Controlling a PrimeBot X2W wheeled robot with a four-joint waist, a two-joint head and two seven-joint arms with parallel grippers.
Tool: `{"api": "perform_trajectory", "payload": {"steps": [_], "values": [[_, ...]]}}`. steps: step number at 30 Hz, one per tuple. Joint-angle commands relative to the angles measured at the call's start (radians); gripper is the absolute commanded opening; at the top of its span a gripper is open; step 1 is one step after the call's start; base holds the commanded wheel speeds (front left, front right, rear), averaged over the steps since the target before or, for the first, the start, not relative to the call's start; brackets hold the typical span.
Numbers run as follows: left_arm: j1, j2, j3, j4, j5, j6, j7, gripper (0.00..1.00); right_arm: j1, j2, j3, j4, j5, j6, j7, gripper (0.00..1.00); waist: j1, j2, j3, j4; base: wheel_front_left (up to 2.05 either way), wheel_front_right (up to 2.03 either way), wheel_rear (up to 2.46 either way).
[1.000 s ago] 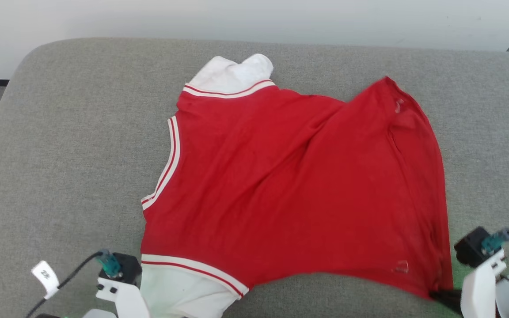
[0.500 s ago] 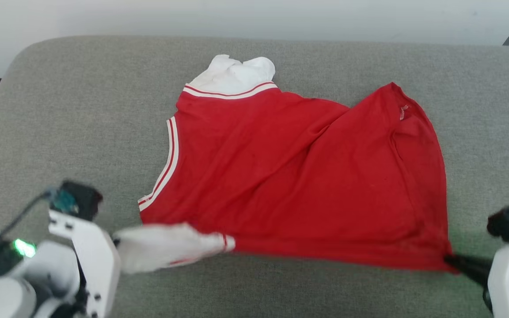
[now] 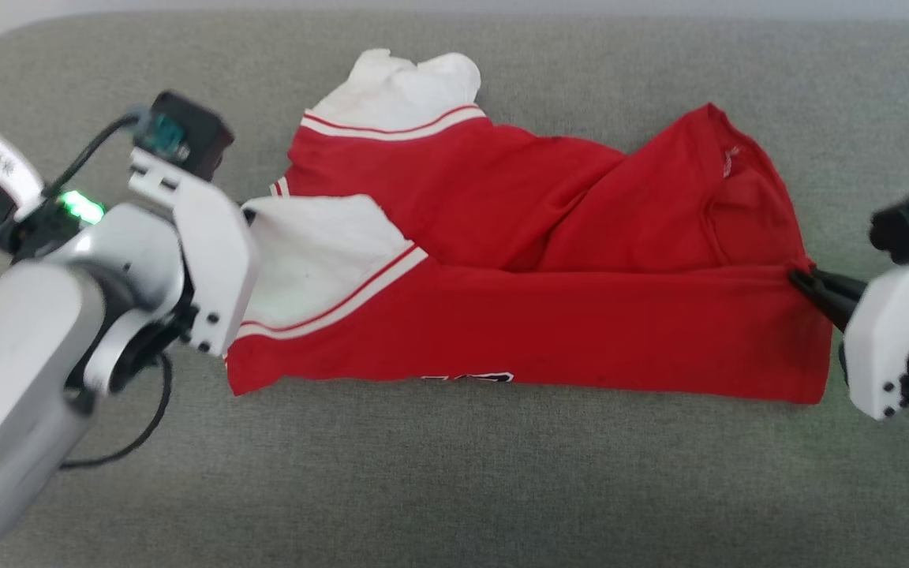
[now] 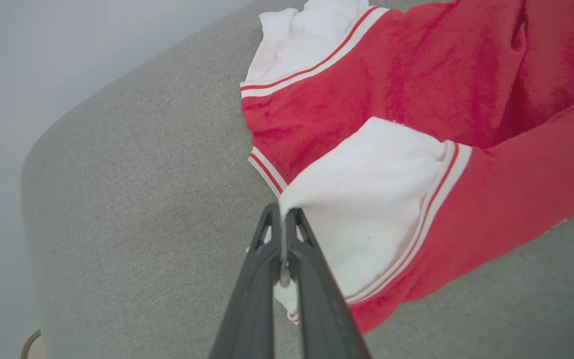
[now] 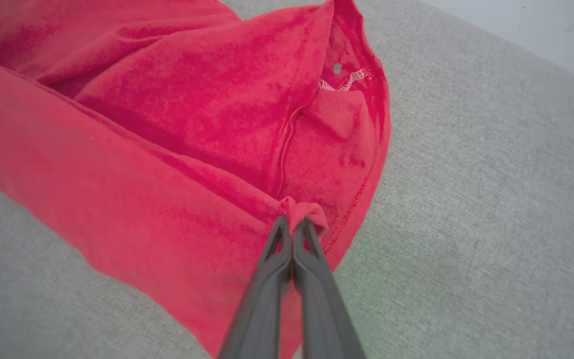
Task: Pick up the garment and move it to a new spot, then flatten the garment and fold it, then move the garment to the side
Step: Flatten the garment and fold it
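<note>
— Garment (image 3: 581,331), thin red jersey shirt with white short sleeves: where is it gripped?
— The left gripper (image 4: 283,224), long dark fingers together, clamps the near soft white sleeve (image 4: 366,199) at its edge. The right gripper (image 5: 293,227) is clamped on a bunched red hem corner.
— Anything hidden?
— It lies doubled over on the grey woven cushion (image 3: 454,489). The black white-outlined lettering (image 3: 466,377) is cut off at the fold and unreadable.

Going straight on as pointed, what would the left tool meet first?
Probably the garment itself: the left tool, shut on its white sleeve, points at the red panel beyond; depth unclear.
</note>
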Motion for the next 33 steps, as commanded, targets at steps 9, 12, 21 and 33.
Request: {"api": "perform_trajectory", "payload": {"steps": [9, 12, 21, 33], "values": [[-0.133, -0.161, -0.057, 0.369, -0.018, -0.134, 0.005, 0.0, -0.193, 0.072, 0.118, 0.222, -0.042, 0.0, -0.038, 0.0, 0.0, 0.0, 0.08, -0.021, 0.0, 0.0, 0.0], [-0.154, -0.2, -0.07, 0.474, -0.026, -0.162, 0.013, 0.0, -0.235, 0.102, 0.159, 0.296, -0.028, 0.0, -0.039, 0.0, 0.0, 0.0, 0.093, -0.028, 0.0, 0.0, 0.0], [-0.189, -0.27, -0.062, 0.693, -0.064, -0.195, -0.015, 0.96, -0.304, 0.131, 0.255, 0.44, -0.019, -0.001, -0.047, 0.46, 0.0, 0.0, 0.09, -0.035, 0.0, 0.0, 0.0], [-0.165, -0.204, -0.023, 0.571, -0.092, -0.154, -0.004, 1.0, -0.265, 0.066, 0.176, 0.351, -0.026, 0.0, -0.218, 1.0, 0.0, 0.0, 0.027, -0.014, 0.0, 0.0, 0.0]]}}
